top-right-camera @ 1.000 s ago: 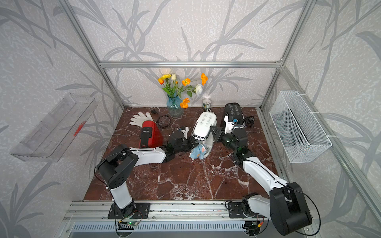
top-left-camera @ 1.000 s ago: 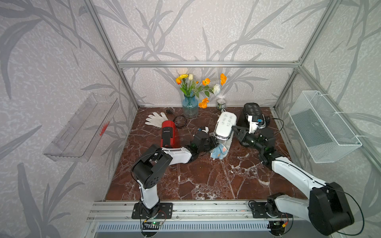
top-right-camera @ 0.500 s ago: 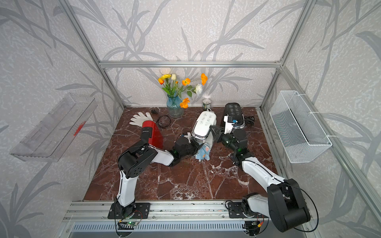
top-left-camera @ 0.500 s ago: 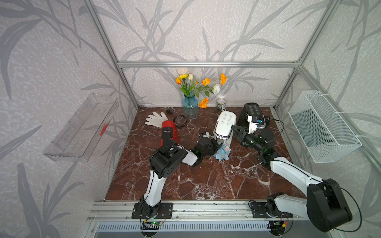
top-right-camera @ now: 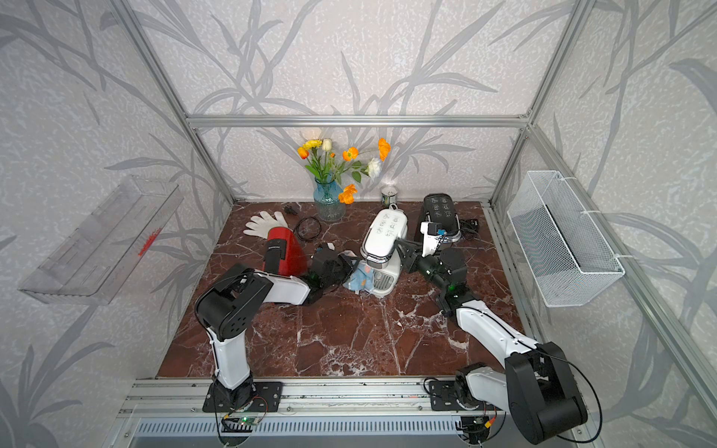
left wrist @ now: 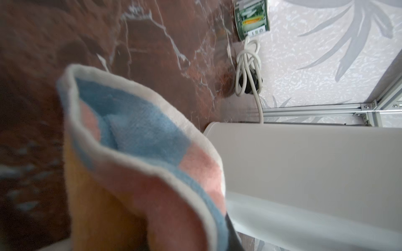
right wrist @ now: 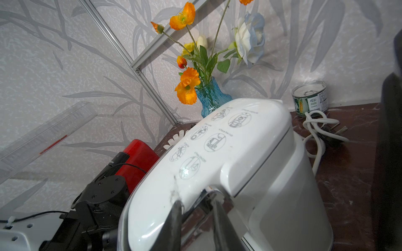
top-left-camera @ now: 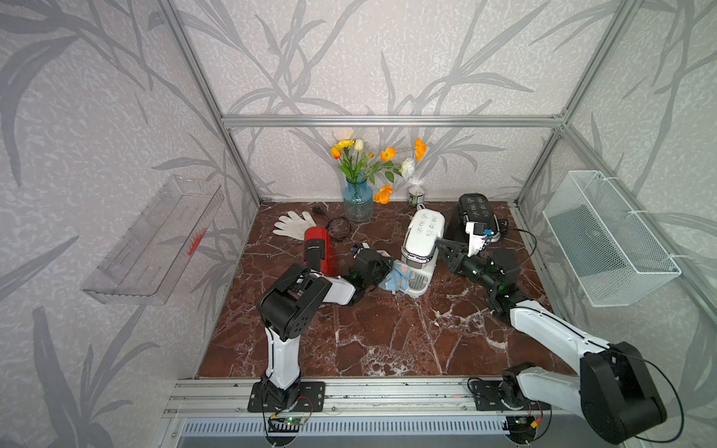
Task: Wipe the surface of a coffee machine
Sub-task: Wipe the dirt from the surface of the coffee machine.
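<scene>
one cloth point(top-left-camera: 396, 276), against coffee machine point(top-left-camera: 423, 232) side edge

**Coffee machine** point(top-left-camera: 423, 237) point(top-right-camera: 385, 232) point(left wrist: 304, 165) point(right wrist: 219, 150): glossy white, with a rounded lid printed with six round line pictograms. A chrome band runs under the lid's front edge, and there is a drip tray at the foot. It stands upright toward the back of the red-brown marble counter point(top-left-camera: 388, 341), near the middle.

**Cloth** point(top-left-camera: 396, 276) point(top-right-camera: 361, 277) point(left wrist: 141, 165): terry towelling in blue, pink and yellow patches with a white border. It is bunched and folded, and lies against the machine's lower body on the robot's left side, beside the drip tray.
</scene>
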`<state>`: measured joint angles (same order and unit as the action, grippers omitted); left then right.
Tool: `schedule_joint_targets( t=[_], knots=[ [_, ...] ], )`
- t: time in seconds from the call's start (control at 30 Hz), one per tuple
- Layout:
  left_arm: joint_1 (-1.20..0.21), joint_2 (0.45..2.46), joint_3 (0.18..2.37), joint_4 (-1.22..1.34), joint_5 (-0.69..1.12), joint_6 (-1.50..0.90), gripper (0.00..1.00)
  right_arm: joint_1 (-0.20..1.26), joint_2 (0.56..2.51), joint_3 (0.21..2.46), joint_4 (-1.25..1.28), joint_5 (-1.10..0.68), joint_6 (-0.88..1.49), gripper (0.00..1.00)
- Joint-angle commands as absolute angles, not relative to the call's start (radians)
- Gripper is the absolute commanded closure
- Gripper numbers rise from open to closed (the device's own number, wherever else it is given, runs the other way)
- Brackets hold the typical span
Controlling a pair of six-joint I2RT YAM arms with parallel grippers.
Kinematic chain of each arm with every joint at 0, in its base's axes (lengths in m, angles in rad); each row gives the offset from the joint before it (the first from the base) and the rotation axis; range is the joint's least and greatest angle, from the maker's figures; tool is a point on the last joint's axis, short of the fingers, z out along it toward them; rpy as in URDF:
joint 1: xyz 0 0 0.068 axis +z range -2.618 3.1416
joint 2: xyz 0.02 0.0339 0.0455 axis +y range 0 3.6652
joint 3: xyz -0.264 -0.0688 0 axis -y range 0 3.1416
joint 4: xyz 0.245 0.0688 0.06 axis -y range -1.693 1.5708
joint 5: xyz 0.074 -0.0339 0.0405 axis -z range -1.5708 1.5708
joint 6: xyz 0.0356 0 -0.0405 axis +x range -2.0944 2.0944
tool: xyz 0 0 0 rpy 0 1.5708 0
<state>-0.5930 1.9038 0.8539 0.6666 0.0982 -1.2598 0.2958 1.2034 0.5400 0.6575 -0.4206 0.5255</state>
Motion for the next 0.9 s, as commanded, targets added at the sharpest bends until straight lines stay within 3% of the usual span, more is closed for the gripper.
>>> schedule_joint_targets(
  t=[0.0, 0.4, 0.7, 0.87],
  knots=[
    [-0.591, 1.843, 0.87, 0.64, 0.087, -1.192, 1.0, 0.309, 1.244, 0.483, 0.442, -0.436, 0.496, 0.74],
    [-0.632, 1.816, 1.033, 0.524, 0.109, -1.154, 1.0, 0.308, 1.26, 0.482, 0.451, -0.434, 0.493, 0.74],
    [-0.645, 1.864, 1.076, 0.718, 0.255, -1.383, 1.0, 0.308, 1.272, 0.483, 0.456, -0.437, 0.493, 0.74],
    [-0.658, 1.817, 1.03, 0.764, 0.239, -1.442, 1.0, 0.308, 1.274, 0.483, 0.456, -0.436, 0.49, 0.74]
  ],
)
